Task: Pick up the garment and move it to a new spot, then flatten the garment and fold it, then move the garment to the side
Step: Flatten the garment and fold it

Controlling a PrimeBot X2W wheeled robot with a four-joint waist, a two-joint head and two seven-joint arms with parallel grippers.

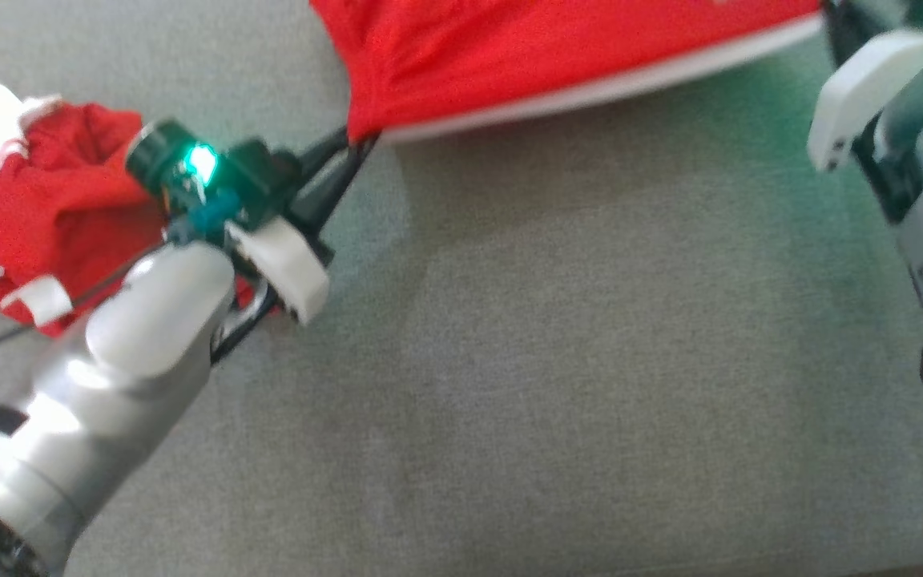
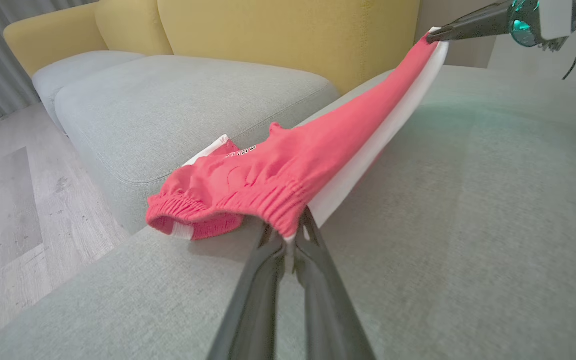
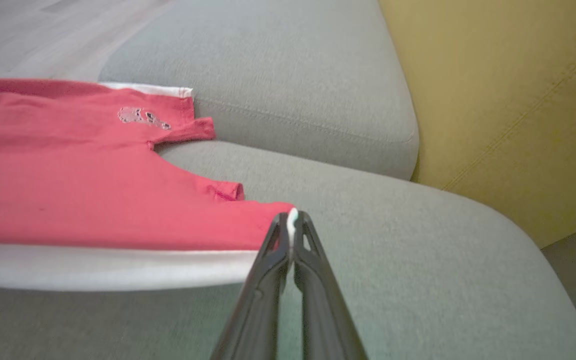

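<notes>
Sofa cushion (image 1: 590,361) | garment (image 2: 293,165) taut | left hand (image 2: 290,239), right hand (image 3: 292,222) gripping

Grey cushion (image 1: 590,361), red garment (image 1: 550,48), crumpled red clothing (image 1: 53,208)

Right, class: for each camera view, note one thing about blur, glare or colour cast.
Head view: soft all over, glare on the left arm's silver metal forearm, a green cast on the grey fabric sofa cushion. Left wrist view: sharpest; the red cloth garment with a white stripe is crisp at the left gripper. Right wrist view: that white stripe smears beside the right gripper.
</notes>
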